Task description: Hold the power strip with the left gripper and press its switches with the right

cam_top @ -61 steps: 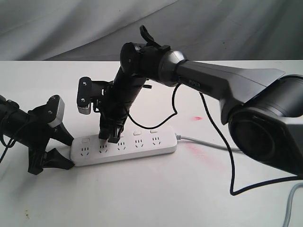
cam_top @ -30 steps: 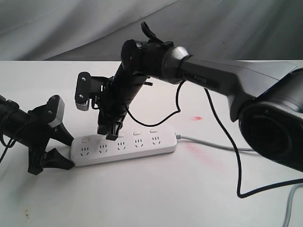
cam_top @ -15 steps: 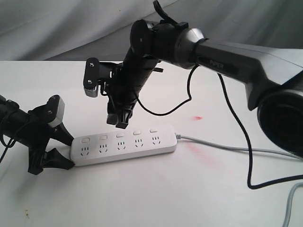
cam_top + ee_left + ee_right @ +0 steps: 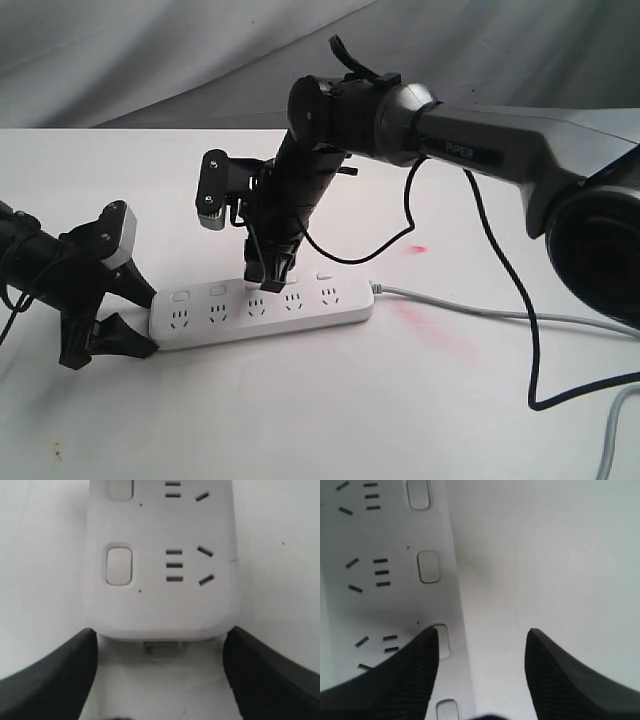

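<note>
**Right claw over the middle switch; left hold looks shallow**

Long flat white plastic power strip (image 4: 262,312) lies flat on the white table (image 4: 330,420). Black wide-fingered left gripper (image 4: 160,645) pinches the strip's cordless end by its two rounded corners only. Black narrow-fingered right gripper (image 4: 482,640) hangs empty with jaws apart. One fingertip is over the middle of the small white square switches (image 4: 428,566), the other past the strip's edge. Risk: an off-centre push skids the strip out of the pinch, or the tip misses the button.

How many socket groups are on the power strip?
5 socket groups, in one row along the power strip: one by the left gripper, three mid-strip, one nearest the cord. None looks hidden.
</note>
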Available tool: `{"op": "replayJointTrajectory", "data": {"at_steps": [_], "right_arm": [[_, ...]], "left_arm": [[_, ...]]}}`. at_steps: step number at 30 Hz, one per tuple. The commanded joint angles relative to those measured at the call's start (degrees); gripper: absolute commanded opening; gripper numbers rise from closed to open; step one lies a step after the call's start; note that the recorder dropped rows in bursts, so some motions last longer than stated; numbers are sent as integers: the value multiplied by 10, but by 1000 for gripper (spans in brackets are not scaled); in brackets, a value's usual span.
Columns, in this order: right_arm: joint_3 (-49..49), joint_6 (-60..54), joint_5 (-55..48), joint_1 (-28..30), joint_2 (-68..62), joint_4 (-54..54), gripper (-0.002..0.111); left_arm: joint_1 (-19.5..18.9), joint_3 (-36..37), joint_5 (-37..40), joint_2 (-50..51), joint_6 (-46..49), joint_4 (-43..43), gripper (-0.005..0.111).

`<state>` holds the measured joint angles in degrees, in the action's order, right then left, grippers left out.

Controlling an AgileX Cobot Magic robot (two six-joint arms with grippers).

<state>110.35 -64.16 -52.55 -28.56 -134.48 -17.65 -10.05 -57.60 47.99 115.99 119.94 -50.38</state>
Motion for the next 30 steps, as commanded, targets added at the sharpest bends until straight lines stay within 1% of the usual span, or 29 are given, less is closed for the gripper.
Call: {"op": "replayJointTrajectory", "data": {"at_steps": [1, 30], "right_arm": [[-3, 2, 24, 0, 6, -11, 49], [-3, -1, 5, 0, -19, -8, 49]], "left_arm": [[3, -1, 4, 1, 0, -5, 67], [3, -1, 4, 1, 0, -5, 67]]}}
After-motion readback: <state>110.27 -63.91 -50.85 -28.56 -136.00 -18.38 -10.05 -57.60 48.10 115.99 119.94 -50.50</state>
